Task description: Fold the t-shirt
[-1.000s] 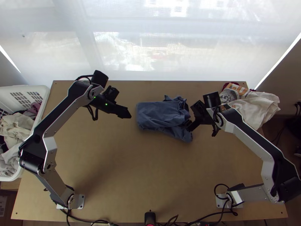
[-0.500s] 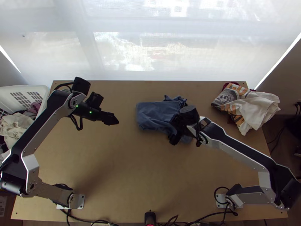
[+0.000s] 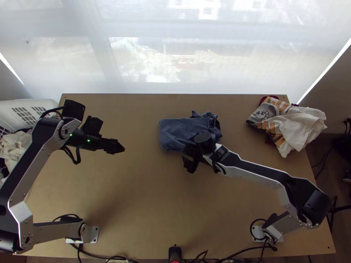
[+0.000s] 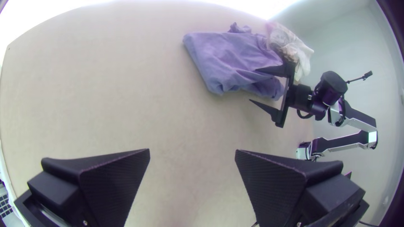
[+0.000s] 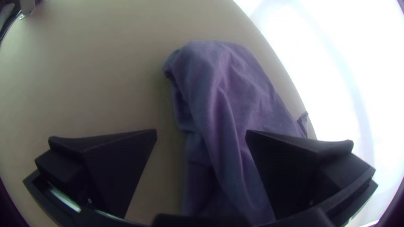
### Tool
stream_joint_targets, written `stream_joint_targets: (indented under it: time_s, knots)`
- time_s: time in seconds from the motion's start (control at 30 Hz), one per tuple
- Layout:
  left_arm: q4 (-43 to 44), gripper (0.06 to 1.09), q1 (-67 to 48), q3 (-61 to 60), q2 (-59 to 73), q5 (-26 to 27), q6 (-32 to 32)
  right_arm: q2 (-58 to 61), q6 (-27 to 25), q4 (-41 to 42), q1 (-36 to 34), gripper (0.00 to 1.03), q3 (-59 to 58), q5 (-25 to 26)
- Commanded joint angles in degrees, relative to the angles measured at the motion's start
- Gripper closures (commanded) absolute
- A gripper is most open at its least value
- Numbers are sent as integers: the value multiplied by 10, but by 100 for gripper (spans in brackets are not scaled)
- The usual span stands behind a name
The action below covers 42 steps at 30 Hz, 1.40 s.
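Likely the next fold of a partly folded blue t-shirt [image 3: 176,132], with no grasp made.
The t-shirt lies creased on the far middle of the table [image 3: 145,197], bunched at its far right corner. The right gripper [image 5: 201,130] is at its near edge, fingers wide apart, holding nothing; the left gripper [image 4: 192,151] is well apart from it, also spread and empty. Next, I think, the right one should pinch this loose edge and turn it inward.
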Motion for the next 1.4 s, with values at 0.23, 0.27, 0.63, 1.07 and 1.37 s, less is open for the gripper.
stream_joint_targets:
  time_s: [0.23, 0.27, 0.63, 1.07, 1.37]
  knots:
    - [-11, 10, 20, -20, -30, -2, -2, 101, -35, 89, -23, 5, 14, 16]
    - [-11, 10, 20, -20, -29, -2, -2, 110, -35, 94, -26, 5, 18, 21]
    - [-11, 10, 15, -19, -26, -2, -3, 205, -3, 94, -59, 48, 135, 58]
    - [-11, 10, 18, -21, -38, -1, -6, 81, 72, -22, -96, 100, 174, 48]
    - [-11, 10, 18, -28, -56, -1, -7, -83, 87, -85, -172, 100, 178, 29]
